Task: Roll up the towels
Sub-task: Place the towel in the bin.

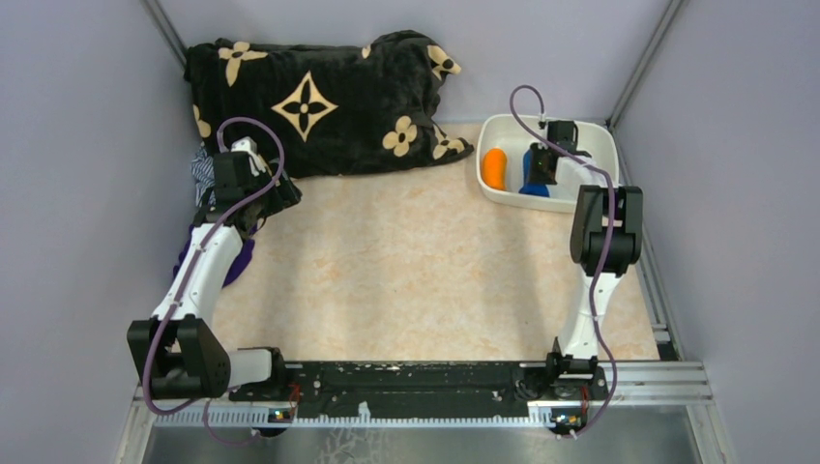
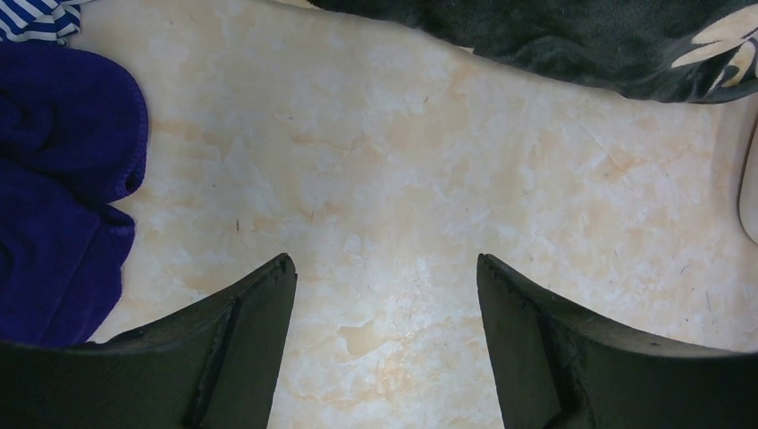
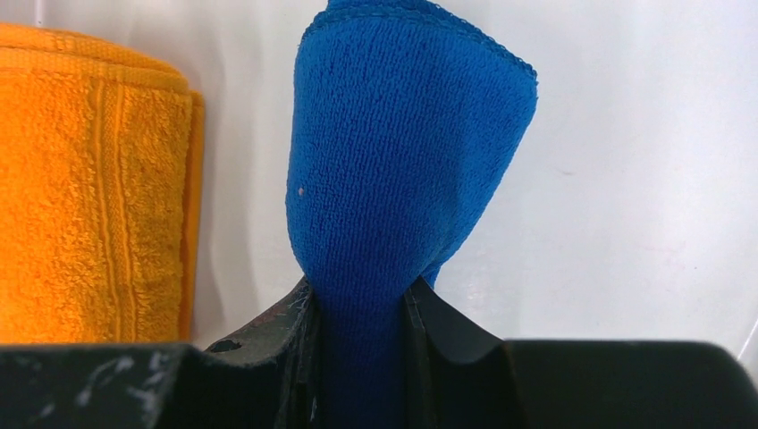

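Observation:
My right gripper (image 3: 360, 299) is shut on a rolled blue towel (image 3: 407, 152) inside the white bin (image 1: 590, 135); the towel also shows in the top view (image 1: 531, 174). A rolled orange towel (image 3: 89, 197) lies beside it on the left, seen too in the top view (image 1: 494, 168). My left gripper (image 2: 384, 268) is open and empty over bare table. A dark purple towel (image 2: 54, 197) lies crumpled to its left, also seen beside the left arm (image 1: 239, 263). A blue-and-white striped towel (image 2: 36, 18) peeks in at the far left corner.
A large black blanket with tan flower patterns (image 1: 319, 101) lies along the back wall and shows in the left wrist view (image 2: 572, 40). The marbled tabletop (image 1: 416, 261) spans the middle. Walls close in on both sides.

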You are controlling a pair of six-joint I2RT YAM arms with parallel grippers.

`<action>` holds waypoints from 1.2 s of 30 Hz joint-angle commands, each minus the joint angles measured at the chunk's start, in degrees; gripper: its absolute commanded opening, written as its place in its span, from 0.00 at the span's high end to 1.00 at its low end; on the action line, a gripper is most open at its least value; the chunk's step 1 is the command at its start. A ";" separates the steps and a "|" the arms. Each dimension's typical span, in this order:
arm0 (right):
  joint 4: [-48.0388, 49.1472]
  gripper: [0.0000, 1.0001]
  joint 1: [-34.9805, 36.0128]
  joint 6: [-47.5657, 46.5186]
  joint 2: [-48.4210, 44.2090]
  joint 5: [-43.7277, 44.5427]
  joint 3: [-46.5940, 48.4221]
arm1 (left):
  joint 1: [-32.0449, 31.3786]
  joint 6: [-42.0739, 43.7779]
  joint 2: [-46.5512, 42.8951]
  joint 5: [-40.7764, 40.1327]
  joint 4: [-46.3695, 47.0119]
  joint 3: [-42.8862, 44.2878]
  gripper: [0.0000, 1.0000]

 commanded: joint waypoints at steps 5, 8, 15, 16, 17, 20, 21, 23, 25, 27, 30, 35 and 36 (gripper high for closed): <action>1.07 0.97 3.74 6.25 -2.09 0.61 1.19 | 0.06 -0.35 -0.39 0.55 0.66 -0.32 0.20; 1.21 0.97 4.23 7.71 -2.17 1.45 1.32 | 0.00 -0.26 -0.40 0.51 0.66 -0.40 0.20; 2.15 0.96 5.14 10.69 -2.14 0.34 1.43 | 0.02 -0.37 -0.48 0.59 0.67 -0.36 0.20; 2.20 0.96 5.28 11.00 -2.01 0.23 1.46 | 0.02 -0.40 -0.59 0.60 0.66 -0.45 0.20; 2.12 0.96 5.33 11.33 -1.81 0.19 1.65 | 0.11 -0.38 -0.61 0.60 0.66 -0.43 0.20; 1.82 0.96 5.53 12.46 -1.18 -0.30 2.12 | 0.10 -0.37 -0.55 0.60 0.75 -0.47 0.20; 1.93 0.95 5.72 12.84 -1.09 -0.31 2.12 | 0.12 -0.37 -0.47 0.64 0.75 -0.49 0.20; 2.15 0.94 5.93 13.76 -1.04 -0.31 2.16 | 0.06 -0.49 -0.51 0.75 0.83 -0.55 0.20; 2.26 0.89 6.19 14.55 -0.99 -0.34 2.31 | 0.07 -0.49 -0.40 0.98 0.84 -0.53 0.20; 2.34 0.85 6.31 15.57 -0.67 -0.51 2.34 | 0.14 -0.44 -0.41 1.02 0.92 -0.66 0.20; 2.49 0.84 6.39 16.81 -0.41 -1.01 2.29 | 0.22 -0.58 -0.40 1.08 1.02 -0.74 0.20; 2.79 0.83 6.48 17.64 -1.49 -1.41 1.82 | 0.29 -0.68 -0.31 1.42 1.26 -0.88 0.20; 2.66 0.82 6.51 17.72 -1.73 -1.29 1.93 | 0.26 -0.62 -0.29 1.52 1.32 -0.92 0.20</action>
